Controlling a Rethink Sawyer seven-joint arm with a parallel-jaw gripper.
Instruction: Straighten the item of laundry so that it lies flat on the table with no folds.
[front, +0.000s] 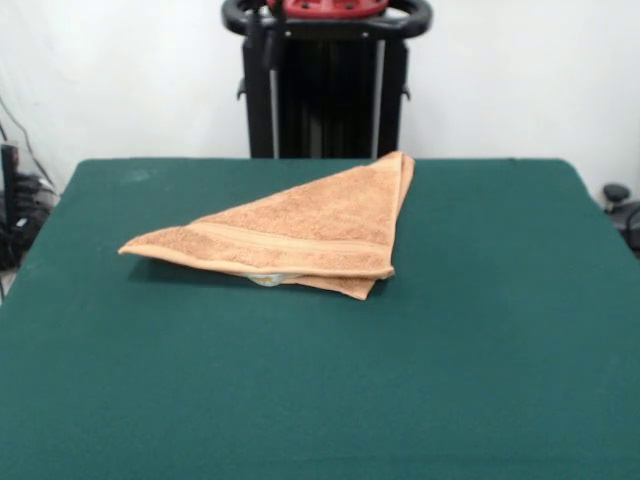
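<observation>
The tan-orange terry towel (300, 228) lies on the dark green table (320, 380), a little behind the middle. It is folded over on itself into a triangle. One corner points toward the pedestal at the far edge, and one corner points left. A woven border band runs along the near edge of the upper layer. A small white label (266, 279) peeks out from under the near edge. The lower layer shows at the near right corner. The gripper's fingers show at the top of the front view.
The robot's black pedestal (327, 90) with a red part on top stands behind the table's far edge. Cables and dark equipment (15, 205) sit off the table's left side, and another dark object (620, 205) sits off its right side.
</observation>
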